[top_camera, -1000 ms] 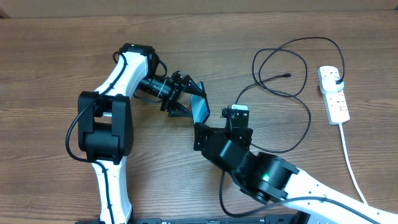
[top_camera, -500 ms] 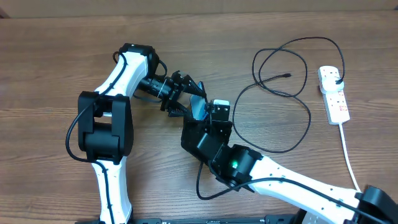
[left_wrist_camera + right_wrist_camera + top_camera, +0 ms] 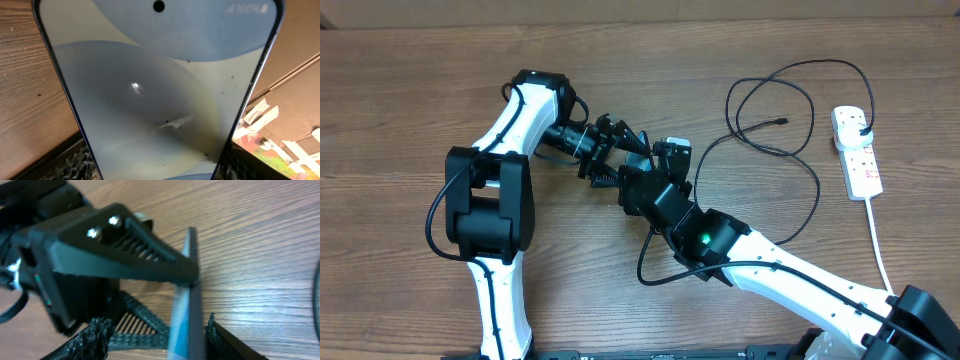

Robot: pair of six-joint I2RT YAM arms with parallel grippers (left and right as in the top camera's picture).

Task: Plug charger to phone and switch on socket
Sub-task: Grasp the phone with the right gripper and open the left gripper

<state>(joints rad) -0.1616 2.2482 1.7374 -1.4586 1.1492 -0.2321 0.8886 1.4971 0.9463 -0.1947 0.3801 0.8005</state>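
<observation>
The phone fills the left wrist view with its light-blue screen, and my left gripper is shut on its lower sides. In the right wrist view the phone stands edge-on between the spread fingers of my right gripper, which is open around it. From overhead, my left gripper and right gripper meet at mid-table, and the phone is mostly hidden under them. The charger lies in black loops at the right, its connector tip loose on the table. Its plug sits in the socket.
The socket's white cord runs down the right side toward the front edge. The wooden table shows at the left. The left arm's body stands at the front left.
My right arm has swung up and left from the table's middle until its open fingers sit around the phone. The left gripper, cable and socket have not moved.
</observation>
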